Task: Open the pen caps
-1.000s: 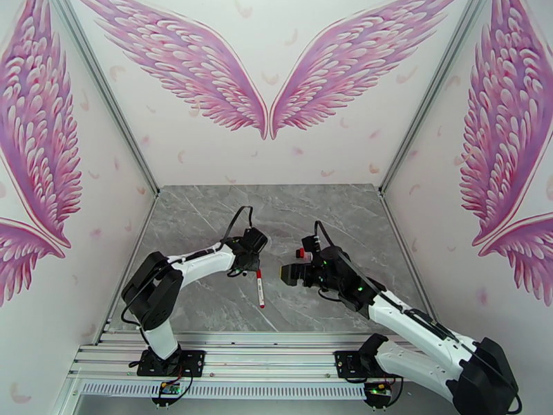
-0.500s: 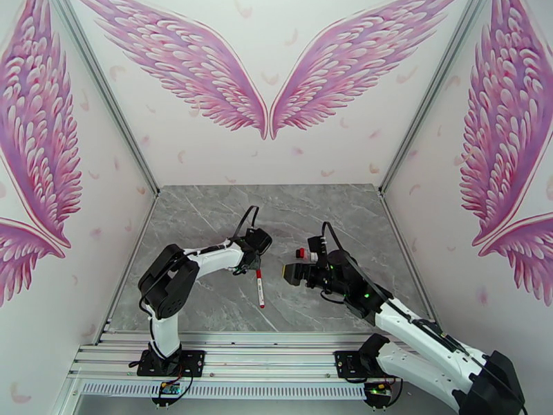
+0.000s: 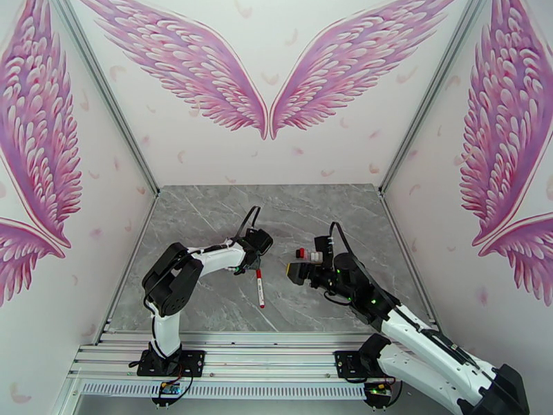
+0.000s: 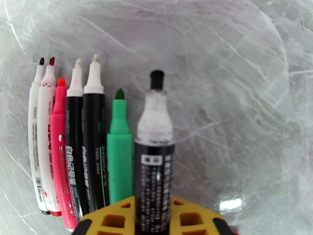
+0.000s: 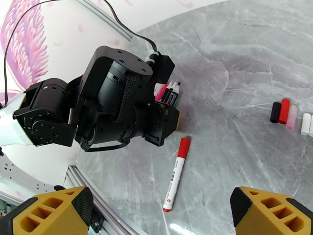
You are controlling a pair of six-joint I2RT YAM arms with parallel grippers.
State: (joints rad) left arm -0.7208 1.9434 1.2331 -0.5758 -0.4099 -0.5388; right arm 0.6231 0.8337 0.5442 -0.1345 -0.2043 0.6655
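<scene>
From above: one pen (image 3: pixel 260 290) lying on the surface (image 3: pixel 207 299) between the arms, red cap (image 3: pixel 258 273) on; pulled caps (image 3: pixel 309 255) apart from it. At the left wrist: pinching a bare black marker (image 4: pixel 154 173) in the left tool (image 4: pixel 153 220), beside uncapped pens (image 4: pixel 78 145). At the right wrist: spreading the right tool (image 5: pixel 160 210) wide and empty above that capped pen. Probably laying the marker down; next calls for gripping barrel and red cap.

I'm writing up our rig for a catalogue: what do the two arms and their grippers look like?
The left arm and right arm have glossy white links joined by chunky black cylindrical joints, each with a thin black cable looping above the wrist. Small green lights glow on the right one. The left gripper and right gripper carry yellow plastic fingers with cut-out cells and black tips.
</scene>
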